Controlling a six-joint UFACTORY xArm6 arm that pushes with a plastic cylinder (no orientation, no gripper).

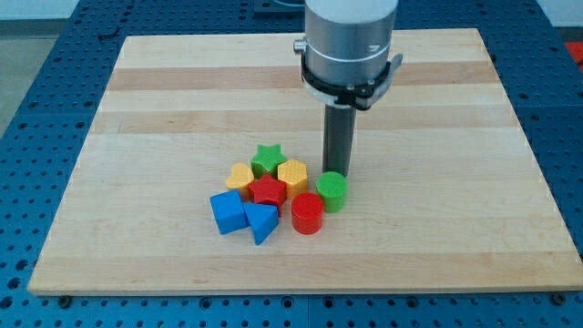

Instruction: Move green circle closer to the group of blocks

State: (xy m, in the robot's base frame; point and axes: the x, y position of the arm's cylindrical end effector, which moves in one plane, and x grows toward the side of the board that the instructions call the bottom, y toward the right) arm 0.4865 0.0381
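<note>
Pale wood, banded in lighter and warmer strips, makes up the board (164,100) we work on; it lies on a blue perforated bench (36,46) that shows at every edge of the view, and pale patches of the room show at the view's top corners.

Going from the view's left to its right, we see 8 blocks gathered a little below the board's middle. Furthest left sits the blue cube-like block (228,212), touching the blue triangle (262,221) beside it at the cluster's bottom. Above them is the yellow heart (240,175), then the green star (268,158) at the cluster's top. The red star (268,191) lies in the middle, pressed among its neighbours, with the yellow hexagon (292,175) just to its right. The red cylinder (308,213) stands below the hexagon. Last, on the right edge of the group, is the green circle (332,191), touching or nearly touching the red cylinder and close beside the yellow hexagon.

Our arm has no fingers to open or clench: from the grey housing (351,41) at the view's top a straight dark rod drops to the board. Our tip (339,173) stands directly behind the green circle, on its upper side in the view, and we cannot tell whether it touches the block.
</note>
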